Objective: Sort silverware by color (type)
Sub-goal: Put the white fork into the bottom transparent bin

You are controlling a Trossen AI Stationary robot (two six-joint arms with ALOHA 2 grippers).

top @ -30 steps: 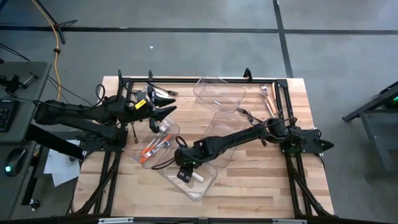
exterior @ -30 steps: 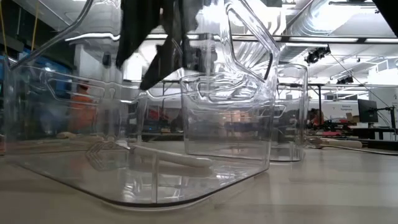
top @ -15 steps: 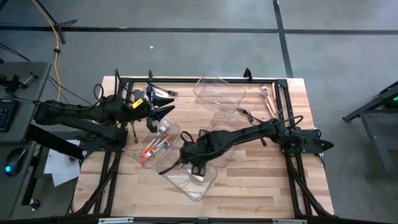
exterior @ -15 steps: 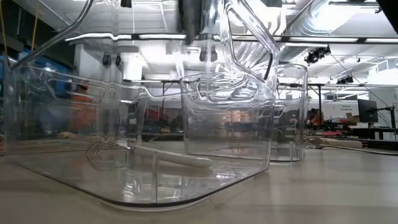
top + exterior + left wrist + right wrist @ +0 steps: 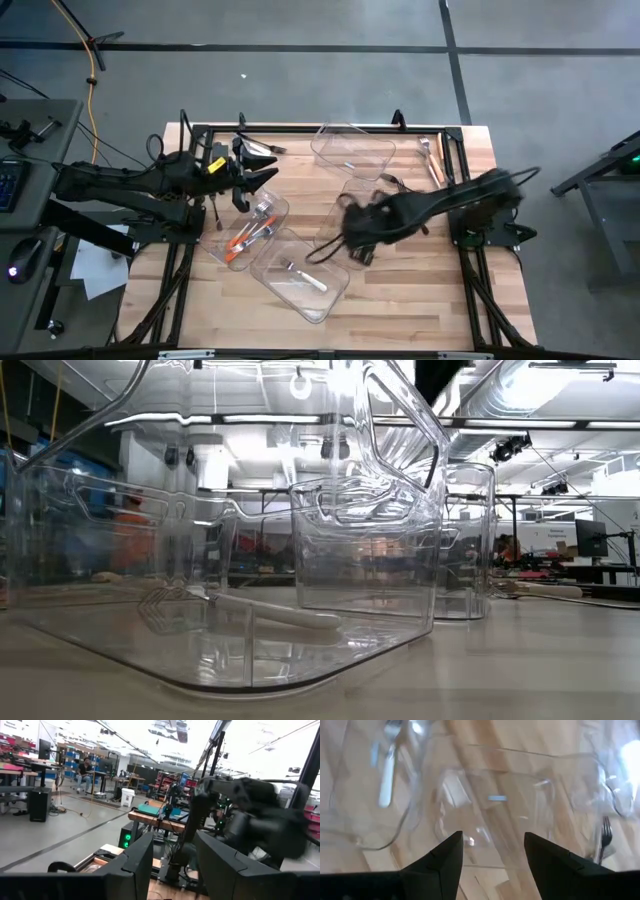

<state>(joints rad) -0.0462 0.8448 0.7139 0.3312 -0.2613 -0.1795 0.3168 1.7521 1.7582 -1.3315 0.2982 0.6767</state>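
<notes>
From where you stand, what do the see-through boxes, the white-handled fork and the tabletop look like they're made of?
The see-through rectangular boxes look like clear glossy plastic: you see through the walls, which catch bright reflections. The white-handled fork seems to have a shiny metal head and a matte white handle, probably plastic. The pale tabletop looks like wood, with strips and grain showing.

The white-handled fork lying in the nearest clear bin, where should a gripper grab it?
Grip the white-handled fork across its plain white handle, coming straight down from above: it lies flat on the floor of the clear plastic bin, whose walls block any sideways approach.
</notes>
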